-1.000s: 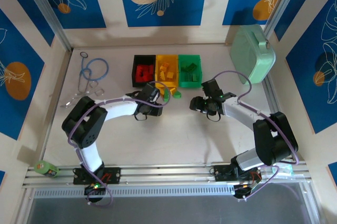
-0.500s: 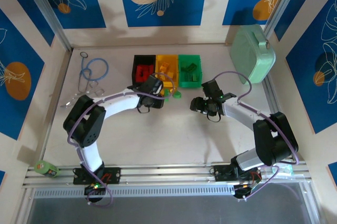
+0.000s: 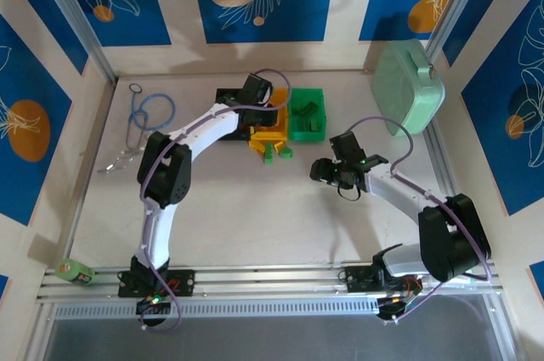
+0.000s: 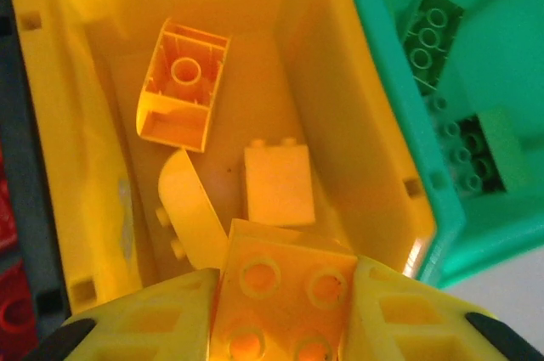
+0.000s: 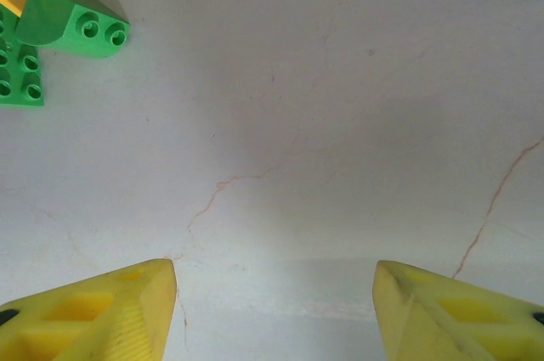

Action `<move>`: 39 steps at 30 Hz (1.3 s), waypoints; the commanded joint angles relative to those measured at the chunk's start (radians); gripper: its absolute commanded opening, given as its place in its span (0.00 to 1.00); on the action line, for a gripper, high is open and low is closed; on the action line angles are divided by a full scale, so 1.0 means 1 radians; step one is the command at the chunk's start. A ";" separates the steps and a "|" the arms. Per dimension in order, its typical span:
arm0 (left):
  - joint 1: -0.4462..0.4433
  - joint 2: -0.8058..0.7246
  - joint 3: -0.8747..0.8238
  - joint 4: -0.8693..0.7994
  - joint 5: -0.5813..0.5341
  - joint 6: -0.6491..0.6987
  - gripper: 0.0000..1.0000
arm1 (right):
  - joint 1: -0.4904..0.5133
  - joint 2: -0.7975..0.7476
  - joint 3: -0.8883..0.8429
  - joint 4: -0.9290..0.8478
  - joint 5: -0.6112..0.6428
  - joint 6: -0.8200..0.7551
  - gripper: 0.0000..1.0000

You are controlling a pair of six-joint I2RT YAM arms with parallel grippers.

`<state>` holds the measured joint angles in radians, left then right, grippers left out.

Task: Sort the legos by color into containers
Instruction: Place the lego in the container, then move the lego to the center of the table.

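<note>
My left gripper (image 4: pixel 283 276) is shut on a yellow lego (image 4: pixel 289 246), studs facing the camera, held above the open yellow container (image 4: pixel 357 123). Three yellow legos (image 4: pixel 180 85) lie inside it. Beside it on the right, the green container (image 4: pixel 425 183) holds dark green legos (image 4: pixel 429 25). From above, the left gripper (image 3: pixel 257 92) hangs over the containers and hides most of the black one (image 3: pixel 223 96). Two green legos (image 3: pixel 278 152) lie on the table in front of the yellow container (image 3: pixel 269 133). My right gripper (image 5: pixel 274 272) is open over bare table, with the green legos (image 5: pixel 72 21) far off at upper left.
A large mint-green case (image 3: pixel 408 87) leans at the back right. A blue-ringed tool and metal bits (image 3: pixel 144 119) lie at the back left. A small green object (image 3: pixel 75 271) sits at the near left edge. The right gripper (image 3: pixel 327 172) hovers at the table's middle right.
The left arm swung from the table in front of the containers back and up over the yellow container, with the yellow lego in its grip. The right arm barely moved.
</note>
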<state>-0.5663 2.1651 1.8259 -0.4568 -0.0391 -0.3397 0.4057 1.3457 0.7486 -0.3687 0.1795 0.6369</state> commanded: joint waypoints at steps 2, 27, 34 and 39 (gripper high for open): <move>0.014 0.078 0.099 -0.097 -0.024 0.012 0.39 | -0.004 -0.046 -0.015 -0.029 0.004 -0.007 0.63; 0.011 -0.153 -0.388 0.220 0.028 -0.075 0.51 | -0.002 -0.067 -0.048 0.004 -0.017 0.015 0.61; 0.011 -0.163 -0.424 0.267 0.078 -0.073 0.51 | 0.015 -0.070 -0.045 0.000 -0.005 0.024 0.60; 0.011 -0.163 -0.441 0.299 0.095 -0.075 0.51 | 0.015 -0.073 -0.049 -0.005 -0.002 0.026 0.60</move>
<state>-0.5571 2.0197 1.3991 -0.2008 0.0074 -0.3958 0.4133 1.2797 0.7082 -0.3702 0.1791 0.6479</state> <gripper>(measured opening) 0.511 0.599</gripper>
